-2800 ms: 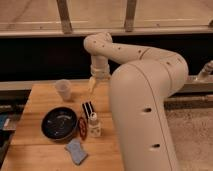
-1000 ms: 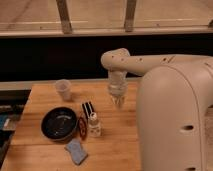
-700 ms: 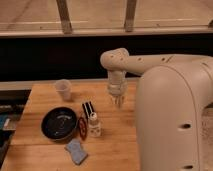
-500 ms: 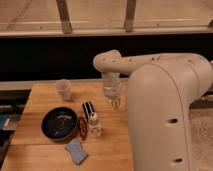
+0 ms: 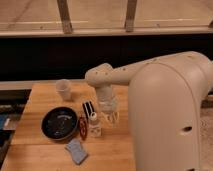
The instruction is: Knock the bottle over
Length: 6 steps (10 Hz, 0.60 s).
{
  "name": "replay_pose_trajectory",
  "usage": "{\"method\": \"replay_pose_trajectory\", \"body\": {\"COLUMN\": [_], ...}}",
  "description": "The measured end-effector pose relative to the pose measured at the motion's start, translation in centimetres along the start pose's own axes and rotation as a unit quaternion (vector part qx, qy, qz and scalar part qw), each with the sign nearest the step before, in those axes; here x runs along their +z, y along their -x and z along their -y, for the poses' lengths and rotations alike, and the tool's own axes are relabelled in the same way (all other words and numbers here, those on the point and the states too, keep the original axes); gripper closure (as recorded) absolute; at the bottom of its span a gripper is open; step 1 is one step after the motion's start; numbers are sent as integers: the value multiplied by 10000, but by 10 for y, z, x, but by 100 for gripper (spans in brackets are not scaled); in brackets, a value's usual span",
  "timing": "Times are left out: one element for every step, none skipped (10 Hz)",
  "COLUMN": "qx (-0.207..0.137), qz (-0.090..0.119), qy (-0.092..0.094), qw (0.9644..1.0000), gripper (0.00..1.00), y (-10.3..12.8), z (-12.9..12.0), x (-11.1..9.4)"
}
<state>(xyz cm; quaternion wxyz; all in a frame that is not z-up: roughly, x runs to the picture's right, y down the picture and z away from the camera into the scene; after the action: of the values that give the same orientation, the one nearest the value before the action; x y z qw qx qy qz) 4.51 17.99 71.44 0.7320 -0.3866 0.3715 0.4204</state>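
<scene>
The gripper (image 5: 111, 120) by the bottle (image 5: 93, 126) seems partly hidden; arm (image 5: 165, 110) cut off right.

No legible txt. Label on bottle (image 5: 94, 126): dark print, too small to read. Nothing readable on claw (image 5: 111, 119), just right of bottle, over tabletop (image 5: 45, 97).

Left to right: bowl (image 5: 59, 123), bottle (image 5: 94, 125), tool (image 5: 111, 119) just beside it; cup (image 5: 63, 89) behind the bowl.
</scene>
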Motion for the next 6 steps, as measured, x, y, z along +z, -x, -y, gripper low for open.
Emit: {"method": "replay_pose_trajectory", "body": {"qx": [54,64,32,9,-31,-152], "qz": [-27,-55,-95,-149,-193,-230], "qy": [36,71,127,200,248,280], "qw": [10000,9999,9999,9997,9995,9992], "gripper": [100,100,100,100,100,100], "y": [-7,-12,-17,-23,-27,-25], "z": [3,1,-5,-10,-15,-24], "x": [5,9,15,23,29,34]}}
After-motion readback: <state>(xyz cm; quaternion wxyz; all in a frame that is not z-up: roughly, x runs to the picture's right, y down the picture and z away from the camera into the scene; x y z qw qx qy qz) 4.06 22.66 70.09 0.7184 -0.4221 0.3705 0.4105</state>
